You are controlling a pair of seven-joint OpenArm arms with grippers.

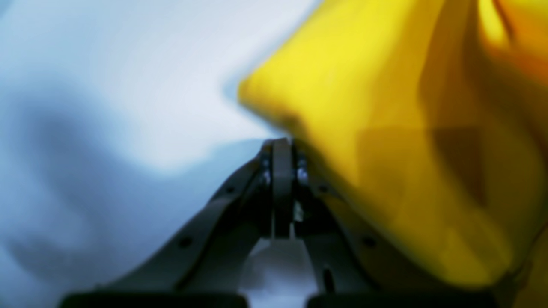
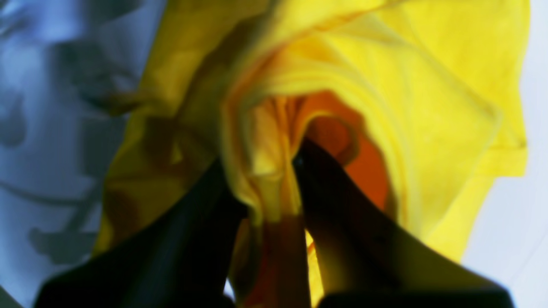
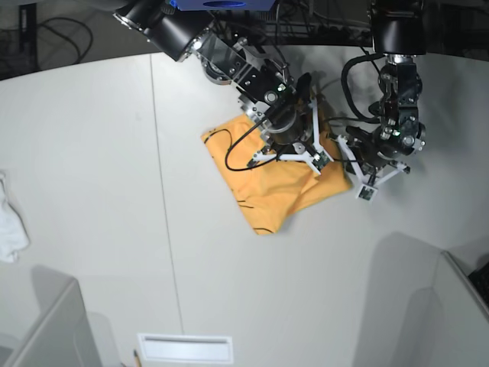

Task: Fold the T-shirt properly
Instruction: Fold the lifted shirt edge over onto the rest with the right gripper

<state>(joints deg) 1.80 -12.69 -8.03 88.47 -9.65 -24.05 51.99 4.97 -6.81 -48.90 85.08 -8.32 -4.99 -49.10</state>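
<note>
The light-orange T-shirt [image 3: 271,187] lies bunched on the white table [image 3: 99,153], with thin black line marks on its upper face. My right gripper [image 3: 294,149] sits over its upper middle. In the right wrist view the gripper [image 2: 269,179] is shut on a bunched fold of the T-shirt [image 2: 428,111]. My left gripper [image 3: 349,164] is at the shirt's right corner. In the left wrist view its jaws [image 1: 281,147] are closed, and the T-shirt [image 1: 385,128] starts at their tips and drapes over the right finger. Both wrist views are blurred.
A small white cloth [image 3: 11,223] lies at the table's left edge. A white slotted plate [image 3: 183,348] sits at the front edge. Grey panels stand at the front left [image 3: 46,329] and front right [image 3: 451,313]. Cables hang behind the arms.
</note>
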